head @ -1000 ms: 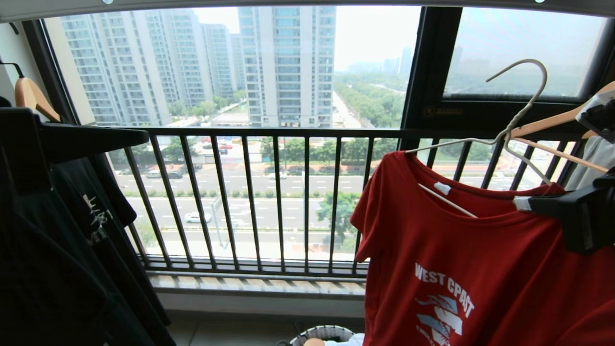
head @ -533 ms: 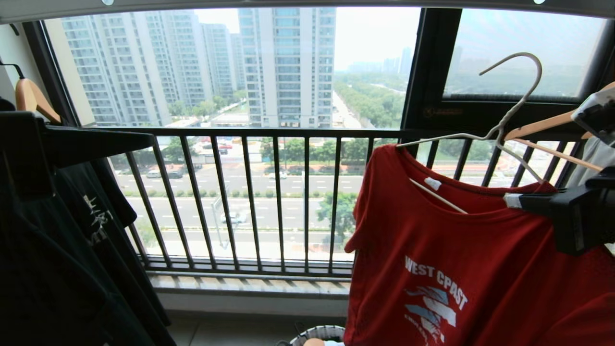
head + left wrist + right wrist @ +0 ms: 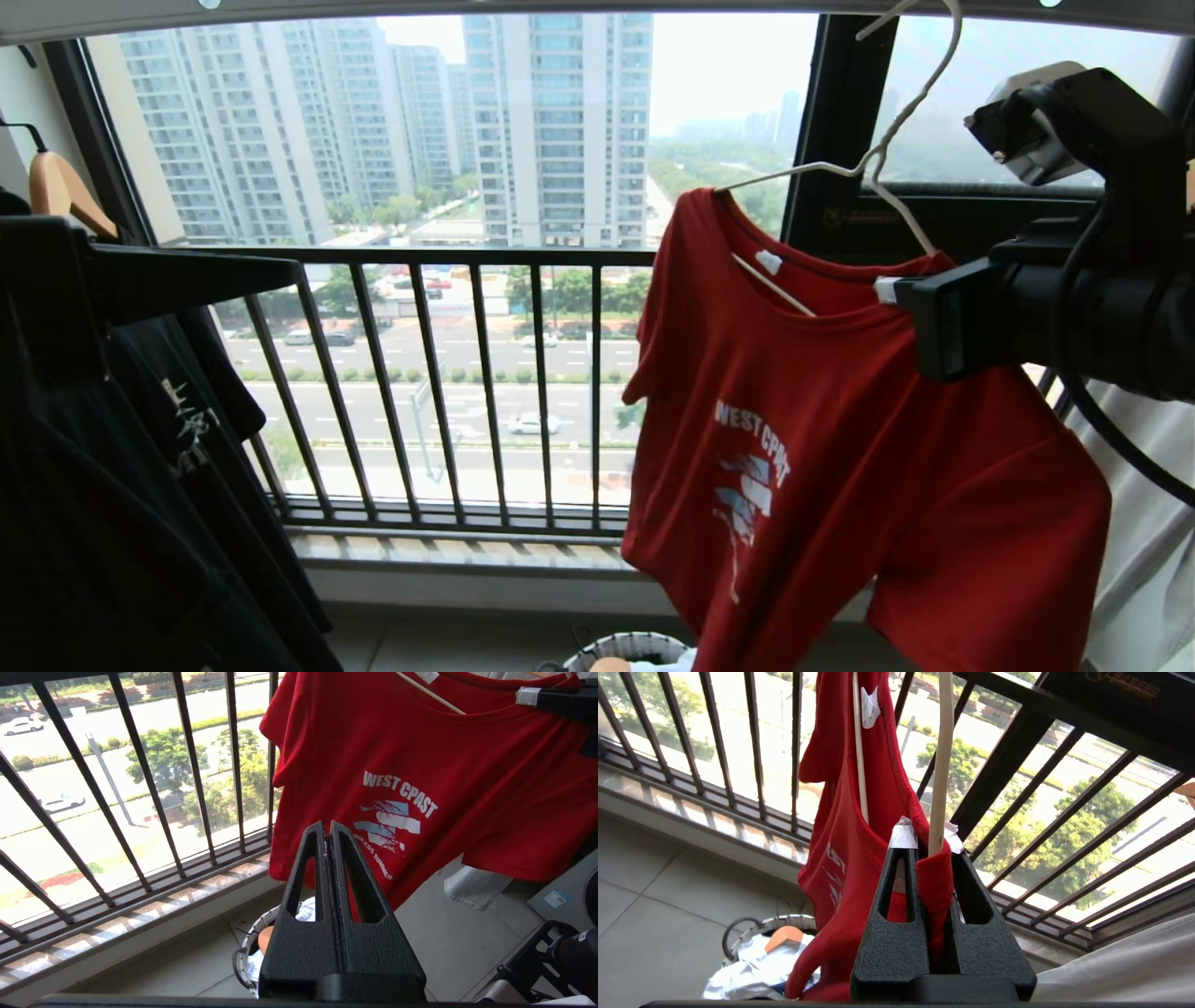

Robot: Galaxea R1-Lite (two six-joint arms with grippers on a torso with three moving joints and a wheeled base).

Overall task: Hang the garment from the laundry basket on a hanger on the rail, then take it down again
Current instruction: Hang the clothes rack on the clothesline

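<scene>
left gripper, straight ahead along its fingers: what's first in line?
Probably the red T-shirt: the shut left gripper points at its lower front, near the print. The gap between them is unclear; it could pass just below the hem.

The garment [image 3: 840,448] is plain red, with white lettering and a light-blue and white graphic on its chest and a small white label [image 3: 768,261] at the neck. The hanger [image 3: 882,140] through it, up at 1 o'clock, is a pale off-white. The right gripper [image 3: 931,851] is textured black with white tape at its tips; the left gripper [image 3: 329,830] is the same black. At 9 o'clock hangs a black T-shirt [image 3: 177,429] with pale print. At 6 o'clock the laundry basket [image 3: 625,649] shows a white mesh rim with dark trim. The window railing [image 3: 448,373] is black, in evenly spaced bars
</scene>
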